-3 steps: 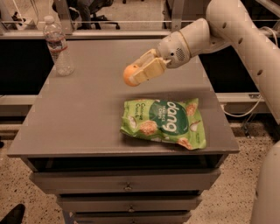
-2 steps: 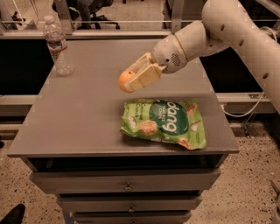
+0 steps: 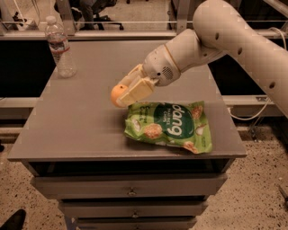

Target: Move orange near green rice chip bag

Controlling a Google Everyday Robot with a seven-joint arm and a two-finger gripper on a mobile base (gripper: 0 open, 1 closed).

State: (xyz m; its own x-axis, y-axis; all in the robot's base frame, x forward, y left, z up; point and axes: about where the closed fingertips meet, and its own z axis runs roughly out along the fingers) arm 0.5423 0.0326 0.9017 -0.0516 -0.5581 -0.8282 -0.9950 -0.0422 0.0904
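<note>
Orange (image 3: 116, 92) held in gripper (image 3: 122, 94), fingers clamped on it from both sides, just off the far-left corner of the green rice chip bag (image 3: 168, 126). The fruit hangs above the tabletop, not touching it.

Grey table (image 3: 76, 126) fills most of the view, flat matte top over a stack of drawers (image 3: 130, 187). Left half and front-left of the top are bare, with wide open room there. Speckled floor (image 3: 256, 202) below, a metal rail and an office chair (image 3: 96, 8) behind the far edge.

White arm (image 3: 225, 33) comes in from the upper right, across the far-right part of the table, wrist angled down and to the left.

Bag lies flat in the front-right area, long axis running left to right and dipping slightly toward the front at its right end. Its right end is near the table's right edge and its front side is near the front edge. "dang" lettering reads upside down from the camera. Lower gripper finger overlaps the bag's far-left corner in view.

Clear water bottle (image 3: 60, 47) stands upright at the far-left corner, well apart from bag and orange.
</note>
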